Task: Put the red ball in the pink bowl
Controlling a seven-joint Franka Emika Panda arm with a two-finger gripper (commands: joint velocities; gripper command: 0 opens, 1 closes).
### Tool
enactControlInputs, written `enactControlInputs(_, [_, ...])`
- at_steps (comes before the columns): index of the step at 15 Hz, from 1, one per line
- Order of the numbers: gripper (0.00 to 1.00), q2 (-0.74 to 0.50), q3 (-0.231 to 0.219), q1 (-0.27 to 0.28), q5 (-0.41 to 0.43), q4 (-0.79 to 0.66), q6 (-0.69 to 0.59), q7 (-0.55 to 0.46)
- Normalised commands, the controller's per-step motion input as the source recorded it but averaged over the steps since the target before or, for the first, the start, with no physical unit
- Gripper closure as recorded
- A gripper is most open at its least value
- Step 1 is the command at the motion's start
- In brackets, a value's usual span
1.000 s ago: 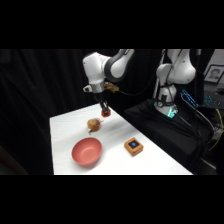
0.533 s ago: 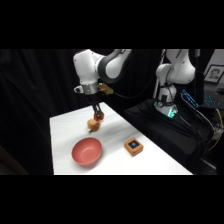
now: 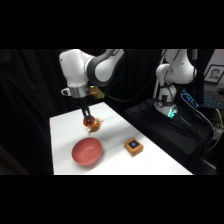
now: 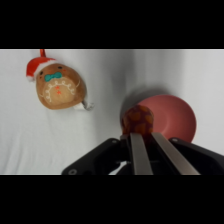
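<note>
The white counter point(image 3: 150, 150) carries the pink bowl point(image 3: 87, 152), with an orange box point(image 3: 134, 146) well apart to one side. A gingerbread plush point(image 4: 59, 87) lies near the tool point(image 3: 90, 121), which is closed on the red ball point(image 4: 138, 120), held above the counter just beside the bowl's rim. Risk: released here, the ball would likely miss the rim and roll away.

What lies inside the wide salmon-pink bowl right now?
Nothing shows inside the wide salmon-pink bowl. The small red ball, clamped in the gripper above, covers the bowl's near edge in the wrist view.
</note>
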Motion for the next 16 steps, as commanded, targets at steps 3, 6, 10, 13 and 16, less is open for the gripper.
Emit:
enactControlInputs(3, [0.95, 0.29, 0.047, 0.024, 0.022, 0.45, -0.12, 0.06])
enactControlInputs(6, [0.95, 0.27, 0.041, 0.021, 0.045, 0.39, -0.07, 0.06])
enactControlInputs(10, [0.96, 0.24, 0.042, 0.022, 0.082, 0.33, -0.02, 0.06])
enactControlInputs(13, [0.98, 0.25, 0.031, 0.05, 0.069, 0.28, 0.01, 0.08])
enactControlInputs(16, [0.98, 0.26, 0.026, 0.054, 0.083, 0.27, 0.04, 0.09])
